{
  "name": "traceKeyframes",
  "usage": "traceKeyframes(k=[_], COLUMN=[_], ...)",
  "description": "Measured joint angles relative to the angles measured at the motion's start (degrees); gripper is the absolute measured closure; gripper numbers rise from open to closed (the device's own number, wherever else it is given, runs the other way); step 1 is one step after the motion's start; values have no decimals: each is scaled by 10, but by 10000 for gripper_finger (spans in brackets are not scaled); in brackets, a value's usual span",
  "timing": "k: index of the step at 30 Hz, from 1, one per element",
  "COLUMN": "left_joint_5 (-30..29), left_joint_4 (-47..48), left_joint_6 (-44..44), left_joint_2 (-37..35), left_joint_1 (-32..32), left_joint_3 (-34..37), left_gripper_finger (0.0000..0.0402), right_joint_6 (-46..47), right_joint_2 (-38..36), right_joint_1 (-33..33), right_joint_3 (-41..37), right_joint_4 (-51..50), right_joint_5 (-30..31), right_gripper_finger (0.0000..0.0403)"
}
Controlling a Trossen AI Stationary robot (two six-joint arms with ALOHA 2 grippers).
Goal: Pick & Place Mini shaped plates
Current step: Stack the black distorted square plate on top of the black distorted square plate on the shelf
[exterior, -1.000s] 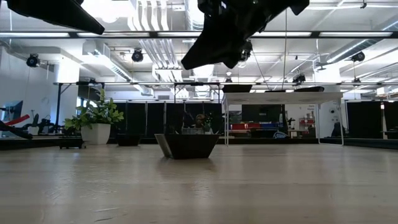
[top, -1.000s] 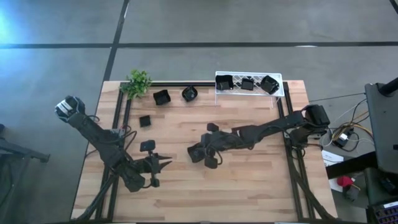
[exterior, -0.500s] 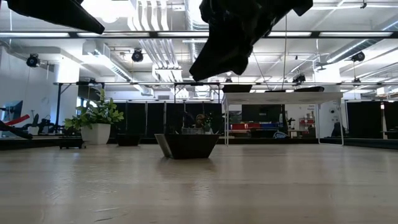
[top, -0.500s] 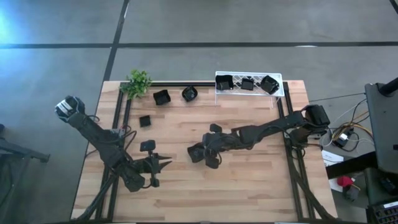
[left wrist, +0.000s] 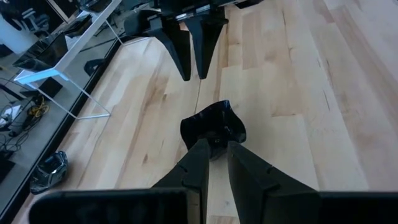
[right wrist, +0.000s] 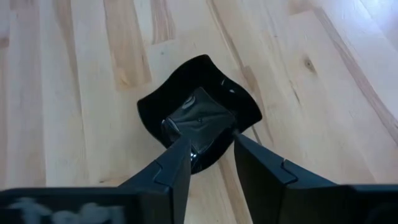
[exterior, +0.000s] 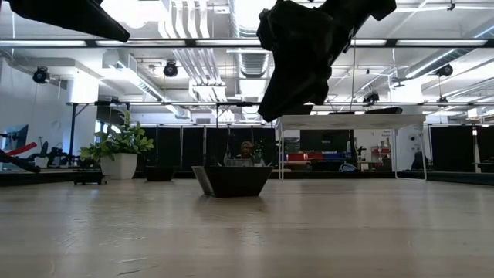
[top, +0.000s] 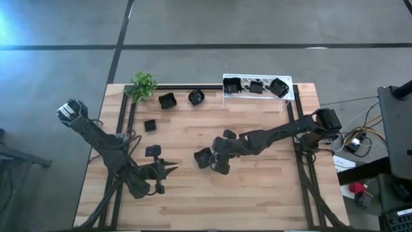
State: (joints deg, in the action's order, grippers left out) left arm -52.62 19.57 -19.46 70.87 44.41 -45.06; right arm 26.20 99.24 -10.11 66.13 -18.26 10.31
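Since the right gripper (right wrist: 208,140) hung with fingers spread directly over a wavy-rimmed mini plate (right wrist: 199,109), flagged a bad descent as the main risk: could land a fingertip on the raised rim instead of astride it, and tip or skid the plate across the smooth surface (top: 257,187). Placed that plate flat on the wood near mid-surface, free of both fingers; confirmed in the low view as plate (exterior: 231,180) down and gripper well above. Noted the left gripper (left wrist: 214,146) close by, aimed at the same plate, fingers a narrow gap apart and pinching nothing; logged collision between the arms as a second hazard if both closed in. Counted three more plates in the white rack (top: 291,96), two beside the green plant (top: 143,86), one on the left side. Could not judge rim height or gloss from above; lost the plate's outline under the right arm in the high view.
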Motion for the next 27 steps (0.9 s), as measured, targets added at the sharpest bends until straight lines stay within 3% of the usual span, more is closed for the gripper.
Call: traceKeyframes(k=[10,19,27], left_joint_5=[0,0,0], left_joint_4=[0,0,-4], left_joint_6=[15,29,56], left_joint_2=[0,-6,-7], left_joint_1=[-2,-17,-29], left_joint_3=[0,0,0], left_gripper_finger=[346,346,346], right_joint_6=[42,212,238], right_joint_2=[0,2,2], right_joint_1=[0,10,14], right_joint_3=[0,-1,-22], right_joint_4=[-8,-9,4], right_joint_5=[-19,26,33], right_gripper_finger=[291,289,289])
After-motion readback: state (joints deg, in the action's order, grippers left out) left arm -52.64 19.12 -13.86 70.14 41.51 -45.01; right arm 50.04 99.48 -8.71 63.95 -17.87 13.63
